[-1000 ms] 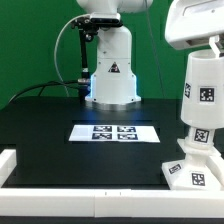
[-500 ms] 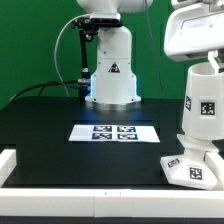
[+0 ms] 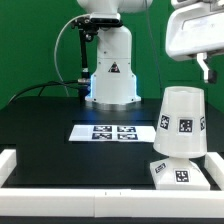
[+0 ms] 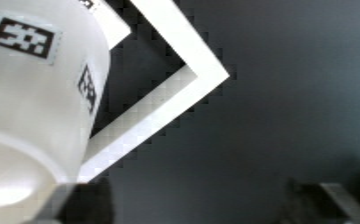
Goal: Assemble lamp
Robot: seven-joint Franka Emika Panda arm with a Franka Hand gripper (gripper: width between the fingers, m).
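On the black bench (image 3: 45, 130), the marker board (image 3: 113, 132) lies as before, in front of the big white robot pedestal (image 3: 110, 70). Toward the exterior view's right, the matte white truncated-cone lamp shade (image 3: 179, 123) now sits lower over the flat square white lamp base (image 3: 180, 174), shifted left from half a second ago; the bulb is hidden. Above, the gripper (image 3: 207, 72) hangs clear, cut off by the frame, but its fingers are apart.

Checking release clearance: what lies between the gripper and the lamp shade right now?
Nothing. In the exterior view the gripper hangs above the shade, apart from it; only green backdrop shows in the gap.
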